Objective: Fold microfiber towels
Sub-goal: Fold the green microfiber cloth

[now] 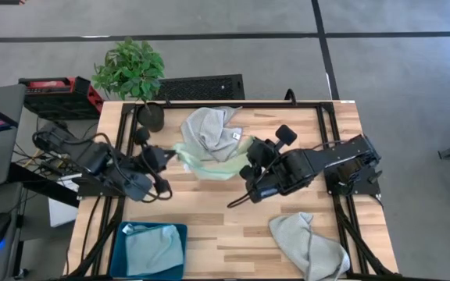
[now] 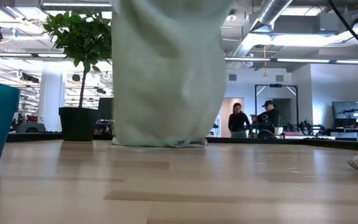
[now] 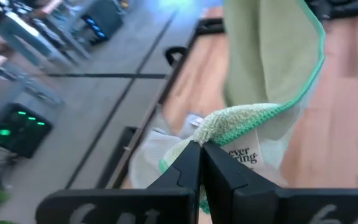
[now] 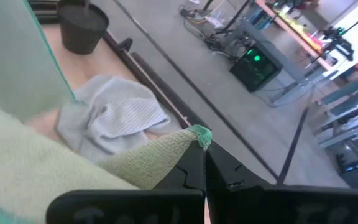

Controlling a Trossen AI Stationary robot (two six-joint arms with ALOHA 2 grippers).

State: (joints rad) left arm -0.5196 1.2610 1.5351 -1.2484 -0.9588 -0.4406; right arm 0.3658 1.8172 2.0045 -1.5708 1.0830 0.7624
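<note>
High view: light green towel (image 1: 209,162) hangs stretched between both tools above mid-surface, long axis running left to right.
Left tool (image 3: 199,149) is pressed together on the tagged corner; right tool (image 4: 202,148) is pinched on the opposite corner, neither nearer. A grey towel (image 1: 209,129) lies just beyond, on the far side; the hem appears to graze the surface (image 2: 179,186).

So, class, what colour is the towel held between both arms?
Light green towel, clearest in the left wrist view.
</note>
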